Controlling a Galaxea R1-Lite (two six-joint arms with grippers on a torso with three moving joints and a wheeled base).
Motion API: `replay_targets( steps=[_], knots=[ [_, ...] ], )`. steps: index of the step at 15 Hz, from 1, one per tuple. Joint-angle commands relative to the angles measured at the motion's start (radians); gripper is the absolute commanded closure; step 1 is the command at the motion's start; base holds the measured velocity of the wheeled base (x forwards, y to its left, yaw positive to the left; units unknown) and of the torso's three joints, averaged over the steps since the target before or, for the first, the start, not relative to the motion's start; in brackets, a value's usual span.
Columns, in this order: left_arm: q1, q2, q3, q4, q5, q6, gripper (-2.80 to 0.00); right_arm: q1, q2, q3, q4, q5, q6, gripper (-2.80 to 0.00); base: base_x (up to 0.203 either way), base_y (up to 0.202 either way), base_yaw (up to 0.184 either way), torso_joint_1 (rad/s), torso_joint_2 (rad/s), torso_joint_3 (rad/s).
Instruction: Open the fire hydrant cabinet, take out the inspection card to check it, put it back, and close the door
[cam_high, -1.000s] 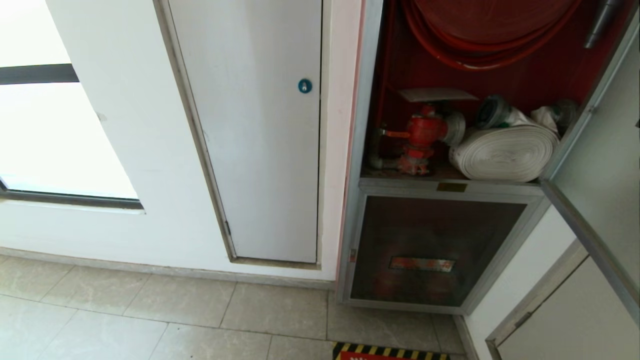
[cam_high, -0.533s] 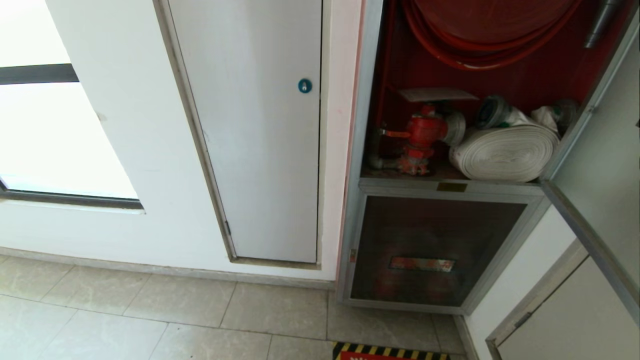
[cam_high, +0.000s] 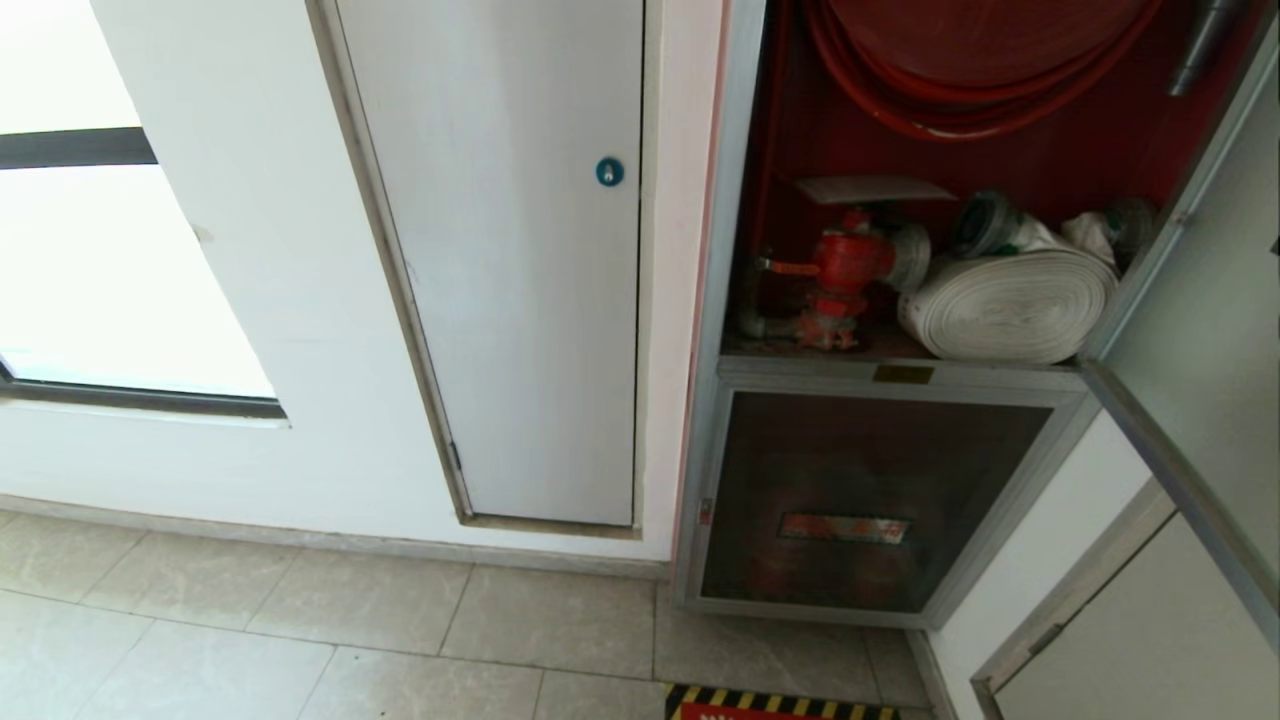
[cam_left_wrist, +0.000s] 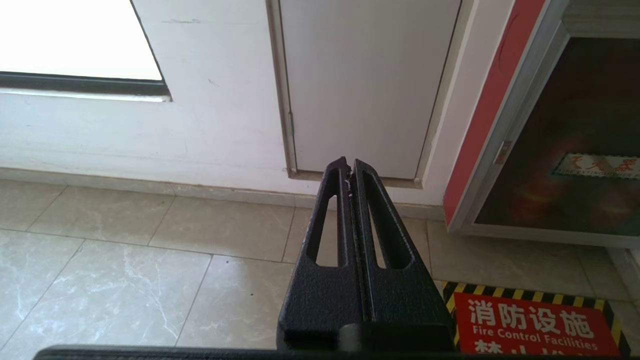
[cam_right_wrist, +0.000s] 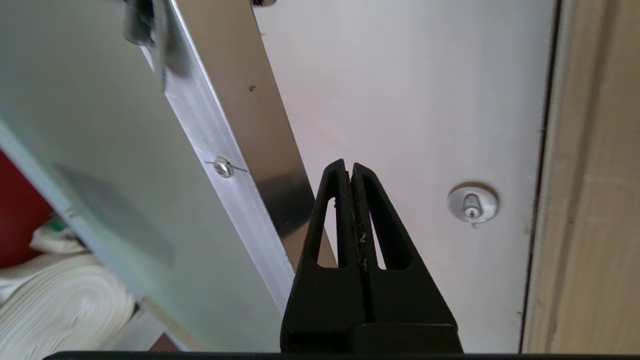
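The fire hydrant cabinet (cam_high: 728, 200) stands open, its red interior showing a red valve (cam_high: 845, 265), a rolled white hose (cam_high: 1005, 305) and a red hose reel (cam_high: 980, 60). The door (cam_high: 1200, 330) is swung out to the right. A flat pale sheet (cam_high: 870, 188) lies above the valve; I cannot tell whether it is the inspection card. My right gripper (cam_right_wrist: 348, 167) is shut and empty, close beside the door's silver frame edge (cam_right_wrist: 225, 190), outside the head view. My left gripper (cam_left_wrist: 348, 164) is shut, parked low and pointing at the floor.
A white panel door (cam_high: 500, 250) with a blue lock (cam_high: 609, 172) is left of the cabinet. Another white panel with a silver lock (cam_right_wrist: 472, 204) lies behind the open door. The lower glass panel (cam_high: 860, 500) is closed. A red floor sign (cam_left_wrist: 530, 325) lies before the cabinet.
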Motion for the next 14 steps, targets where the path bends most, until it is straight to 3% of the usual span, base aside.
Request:
replay_targets(
  steps=[1, 7, 14],
  knots=[
    [0.000, 0.001, 0.005, 0.000, 0.000, -0.001, 0.00, 0.000, 0.005, 0.004, 0.004, 0.025, 0.002, 0.00, 0.000, 0.000, 0.000, 0.000, 0.00, 0.000],
    [0.000, 0.001, 0.005, 0.000, 0.000, -0.001, 0.00, 0.026, -0.032, 0.005, 0.004, 0.050, 0.002, 0.00, 0.000, 0.000, 0.000, 0.000, 0.00, 0.000],
    [0.000, 0.001, 0.005, 0.000, 0.000, -0.001, 0.00, 0.203, -0.085, 0.049, 0.006, 0.063, 0.002, 0.00, 0.000, 0.000, 0.000, 0.000, 0.00, 0.000]
  ],
)
